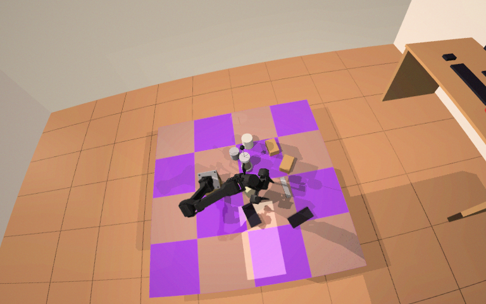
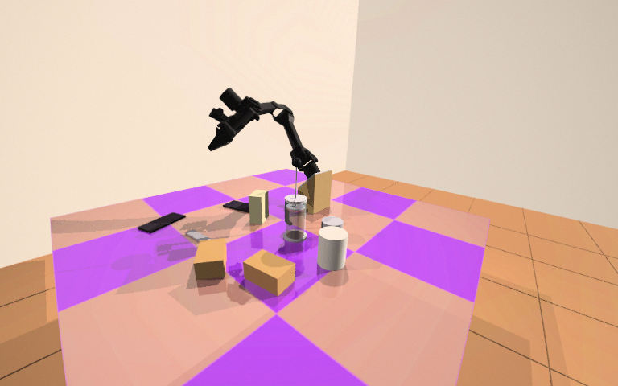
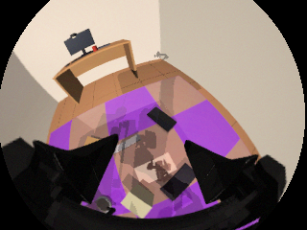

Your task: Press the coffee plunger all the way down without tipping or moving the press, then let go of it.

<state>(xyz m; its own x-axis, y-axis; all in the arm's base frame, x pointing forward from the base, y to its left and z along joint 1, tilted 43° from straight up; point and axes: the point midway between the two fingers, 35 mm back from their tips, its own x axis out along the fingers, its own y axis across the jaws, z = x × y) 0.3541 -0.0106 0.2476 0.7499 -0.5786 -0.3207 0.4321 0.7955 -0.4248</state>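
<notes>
Exterior view shows the pincer [image 2: 215, 145] hanging high in the air with its fingers spread wide and nothing between them, pointing downward and to the side, well above the checkered mat [image 2: 409, 254]. The coffee press [image 2: 295, 217], a clear glass cylinder, stands upright near the mat's middle, its thin rod rising to the plunger knob [image 2: 296, 161], which sits raised, so the pressing is not yet begun. Just beside the press stand a small grey cylinder [image 2: 331, 222] and a larger white cylinder [image 2: 332, 248]; a pale block [image 2: 258, 206] stands on the other side, and two tan boxes [image 2: 268, 271] lie nearer the camera. The step in hand appears to be the approach. To do it well, the arm should likely carry the pincer over the knob, line it up with the rod, and come down straight from above, not from the side, since any sideways push on so tall and thin a rod could tip or slide the press. The neighbouring cylinders and block leave little room low down, so staying high until centred seems wise
</notes>
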